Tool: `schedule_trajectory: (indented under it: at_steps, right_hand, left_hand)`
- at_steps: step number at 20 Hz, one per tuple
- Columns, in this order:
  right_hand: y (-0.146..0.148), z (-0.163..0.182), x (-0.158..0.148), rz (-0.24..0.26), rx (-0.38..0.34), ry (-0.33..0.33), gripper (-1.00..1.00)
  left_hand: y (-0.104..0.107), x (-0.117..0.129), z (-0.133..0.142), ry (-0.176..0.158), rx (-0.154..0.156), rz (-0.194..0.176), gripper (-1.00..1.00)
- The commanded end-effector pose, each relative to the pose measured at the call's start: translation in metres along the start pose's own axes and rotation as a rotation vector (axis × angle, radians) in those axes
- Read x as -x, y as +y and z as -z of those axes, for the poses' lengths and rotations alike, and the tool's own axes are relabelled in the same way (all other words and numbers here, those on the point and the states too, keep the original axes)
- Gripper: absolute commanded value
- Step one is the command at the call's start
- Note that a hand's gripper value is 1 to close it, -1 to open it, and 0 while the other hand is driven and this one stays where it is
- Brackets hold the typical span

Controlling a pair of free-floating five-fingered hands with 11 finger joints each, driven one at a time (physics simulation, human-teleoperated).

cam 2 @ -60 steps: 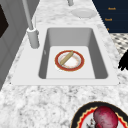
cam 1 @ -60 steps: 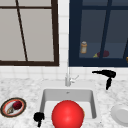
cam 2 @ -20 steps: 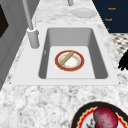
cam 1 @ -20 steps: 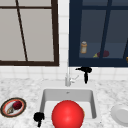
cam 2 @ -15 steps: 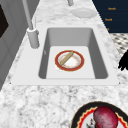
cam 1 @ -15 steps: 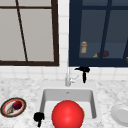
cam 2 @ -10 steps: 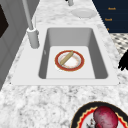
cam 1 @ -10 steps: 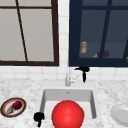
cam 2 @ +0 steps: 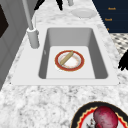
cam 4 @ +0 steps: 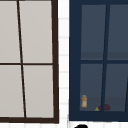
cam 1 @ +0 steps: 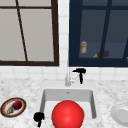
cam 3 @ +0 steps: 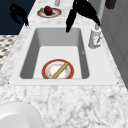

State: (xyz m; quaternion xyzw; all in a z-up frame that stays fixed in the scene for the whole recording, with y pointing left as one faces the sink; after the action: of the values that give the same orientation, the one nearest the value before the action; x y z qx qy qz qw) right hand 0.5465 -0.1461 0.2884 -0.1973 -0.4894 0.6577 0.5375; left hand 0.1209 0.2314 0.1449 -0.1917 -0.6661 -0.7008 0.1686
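My right hand [cam 1: 79,72] hovers just right of the faucet [cam 1: 67,79], beside its lever, fingers straight and pointing down. From the right side the same hand [cam 3: 81,10] hangs over the sink's far end, close to the faucet [cam 3: 95,37]. My left hand [cam 1: 38,117] floats at the sink's front left corner with relaxed, drooping fingers, and shows as the left hand [cam 2: 123,61] and the left hand [cam 3: 17,12] in the side views. In the sink [cam 2: 100,62] lies a red-rimmed plate [cam 2: 69,60] with a tan stick across it. In the front view a red round shape [cam 1: 67,115] covers that spot.
A dark-rimmed plate [cam 1: 13,107] with a red fruit sits on the counter left of the sink. A white plate [cam 1: 121,113] lies to the right. Behind the glass door above, an orange bottle [cam 4: 84,101] and a dark red item [cam 4: 105,107] stand on a shelf.
Three seconds ago my right hand was out over the right counter; it has moved left to the faucet and has still been moving a little left and down over the last second. The left hand has stayed still.
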Motion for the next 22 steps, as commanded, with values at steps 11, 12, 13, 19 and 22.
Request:
schedule_trajectory:
  at_steps: [11, 12, 13, 19, 22]
  right_hand:
    - [0.009, 0.066, 0.033, 0.073, -0.195, 0.003, -1.0]
    - [0.019, 0.068, 0.034, 0.043, -0.176, -0.007, -1.0]
    - [0.03, 0.065, 0.033, -0.012, -0.12, -0.033, -1.0]
    - [0.063, 0.098, 0.038, -0.058, -0.042, 0.016, -1.0]
    - [0.045, 0.106, 0.042, -0.026, -0.033, 0.018, -1.0]
  left_hand:
    - [0.0, 0.0, 0.0, 0.0, 0.0, 0.0, 0.0]
    - [0.0, 0.0, 0.0, 0.0, 0.0, 0.0, 0.0]
    - [0.0, 0.0, 0.0, 0.0, 0.0, 0.0, 0.0]
    - [0.0, 0.0, 0.0, 0.0, 0.0, 0.0, 0.0]
    - [0.0, 0.0, 0.0, 0.0, 0.0, 0.0, 0.0]
